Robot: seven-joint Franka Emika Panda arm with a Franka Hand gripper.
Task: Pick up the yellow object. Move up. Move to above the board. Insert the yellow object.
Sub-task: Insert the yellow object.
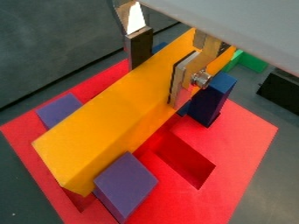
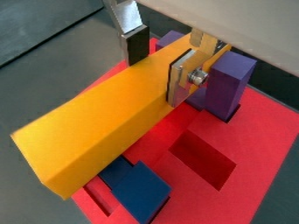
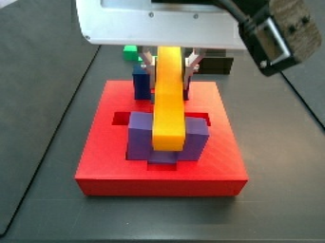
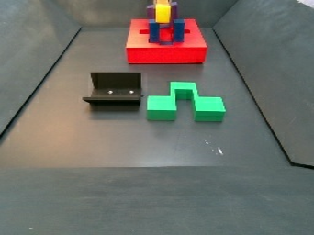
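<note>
My gripper (image 1: 163, 68) is shut on the yellow object (image 1: 111, 118), a long yellow bar with an orange-shaded side, clamped between the two silver fingers (image 2: 179, 77) near its middle. In both wrist views the bar hangs level over the board (image 1: 239, 144), a flat red slab with recessed slots. In a side view the yellow object (image 3: 169, 104) lies lengthwise over the board (image 3: 108, 161), across the purple block (image 3: 143, 140) and the blue block (image 3: 143, 80). Whether the bar touches them I cannot tell. From afar the yellow object (image 4: 161, 11) shows above the board (image 4: 166, 50).
A green notched block (image 4: 185, 101) and the dark fixture (image 4: 113, 92) stand on the grey floor well in front of the board. A black block (image 3: 218, 65) and a green piece (image 3: 131, 52) sit just behind the board. Dark walls enclose the floor.
</note>
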